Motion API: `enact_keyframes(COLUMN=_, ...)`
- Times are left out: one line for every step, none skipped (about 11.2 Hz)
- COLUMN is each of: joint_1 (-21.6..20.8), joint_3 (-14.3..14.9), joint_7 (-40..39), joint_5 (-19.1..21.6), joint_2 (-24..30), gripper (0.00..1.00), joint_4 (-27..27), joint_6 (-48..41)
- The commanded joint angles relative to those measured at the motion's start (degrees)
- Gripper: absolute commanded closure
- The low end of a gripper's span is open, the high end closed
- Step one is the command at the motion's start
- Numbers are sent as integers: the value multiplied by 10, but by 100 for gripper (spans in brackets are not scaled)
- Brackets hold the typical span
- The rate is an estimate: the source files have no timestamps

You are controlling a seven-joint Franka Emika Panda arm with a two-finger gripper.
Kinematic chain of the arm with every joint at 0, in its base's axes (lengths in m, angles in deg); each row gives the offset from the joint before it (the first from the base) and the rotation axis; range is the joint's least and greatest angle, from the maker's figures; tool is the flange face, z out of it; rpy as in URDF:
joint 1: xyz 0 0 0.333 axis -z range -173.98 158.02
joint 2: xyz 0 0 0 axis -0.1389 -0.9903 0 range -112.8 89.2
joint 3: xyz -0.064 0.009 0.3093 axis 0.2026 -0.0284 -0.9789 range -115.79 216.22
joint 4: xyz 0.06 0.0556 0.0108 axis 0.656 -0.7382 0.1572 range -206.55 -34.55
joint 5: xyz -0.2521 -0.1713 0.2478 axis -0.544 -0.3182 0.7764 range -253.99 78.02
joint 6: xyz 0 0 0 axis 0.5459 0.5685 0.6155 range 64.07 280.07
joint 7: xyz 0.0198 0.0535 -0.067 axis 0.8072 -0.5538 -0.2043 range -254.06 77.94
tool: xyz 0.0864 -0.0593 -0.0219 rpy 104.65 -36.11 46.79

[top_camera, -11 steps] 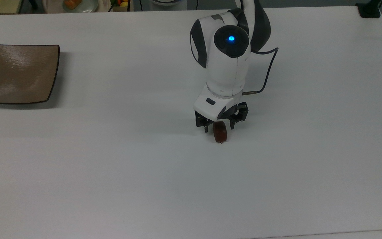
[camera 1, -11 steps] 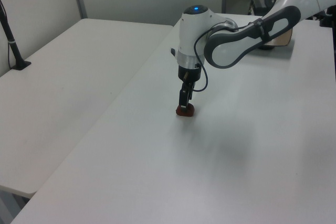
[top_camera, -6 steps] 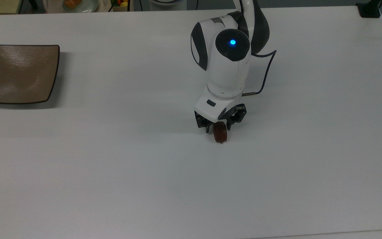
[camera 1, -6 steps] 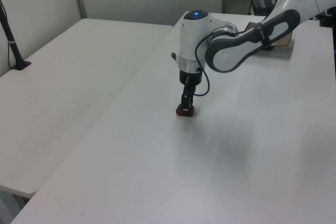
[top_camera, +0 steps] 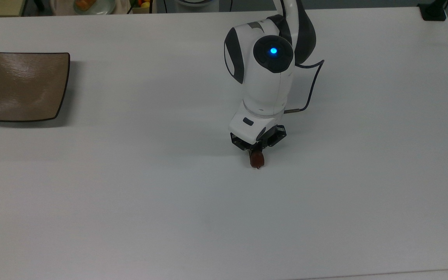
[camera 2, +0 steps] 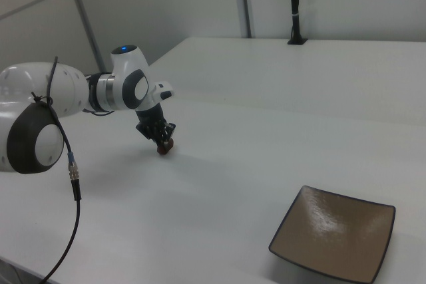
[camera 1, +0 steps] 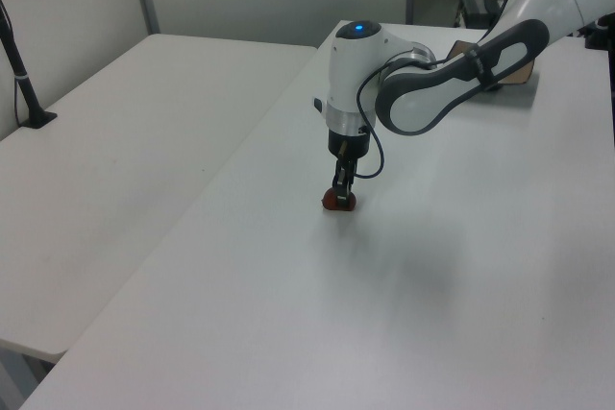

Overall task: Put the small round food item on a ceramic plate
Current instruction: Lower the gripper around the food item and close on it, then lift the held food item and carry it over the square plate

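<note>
The small round food item (top_camera: 257, 159) is a dark red-brown glossy lump on the white table, also seen in the left view (camera 1: 335, 202) and the right view (camera 2: 164, 147). My gripper (top_camera: 257, 152) points straight down over it with its fingers shut on the lump, which still rests on the table. The ceramic plate (top_camera: 21, 86), square and tan-brown with a dark rim, lies far off at the top view's left edge and sits low in the right view (camera 2: 335, 232).
The white table (top_camera: 169, 202) spreads wide around the gripper. A black cable (top_camera: 313, 85) loops beside the arm. A second table (camera 1: 115, 160) stands on the left view's left. A black post base (top_camera: 433, 11) sits at the top view's upper right corner.
The fingers stood apart on either side of the lump a second ago; they have since closed in on it. The arm and lump have barely shifted.
</note>
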Motion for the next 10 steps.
enact_keyframes(joint_1=-3, joint_3=-1, joint_7=8, joint_5=-12, joint_2=7, gripper=100, joint_4=-16, joint_6=21)
enact_keyframes(joint_1=-3, joint_3=-1, joint_7=6, joint_5=-12, joint_2=9, gripper=100, joint_4=-16, joint_6=20)
enact_keyframes(joint_1=-3, joint_3=-1, joint_7=7, joint_5=-11, joint_2=15, gripper=100, joint_4=-15, joint_6=16)
enact_keyframes(joint_1=-2, joint_3=-1, joint_7=11, joint_5=-8, joint_2=26, gripper=100, joint_4=-15, joint_6=12)
enact_keyframes(joint_1=1, joint_3=-1, joint_7=11, joint_5=-3, joint_2=45, gripper=100, joint_4=-17, joint_6=9)
enact_keyframes(joint_1=4, joint_3=-1, joint_7=10, joint_5=-1, joint_2=66, gripper=100, joint_4=-20, joint_6=-18)
enact_keyframes(joint_1=12, joint_3=-1, joint_7=9, joint_5=0, joint_2=90, gripper=100, joint_4=-20, joint_6=-50)
enact_keyframes(joint_1=19, joint_3=-1, joint_7=9, joint_5=9, joint_2=117, gripper=100, joint_4=-20, joint_6=-83)
enact_keyframes(joint_1=28, joint_3=2, joint_7=2, joint_5=28, joint_2=150, gripper=100, joint_4=-21, joint_6=-115)
enact_keyframes(joint_1=44, joint_3=4, joint_7=-26, joint_5=46, joint_2=181, gripper=100, joint_4=-25, joint_6=-148)
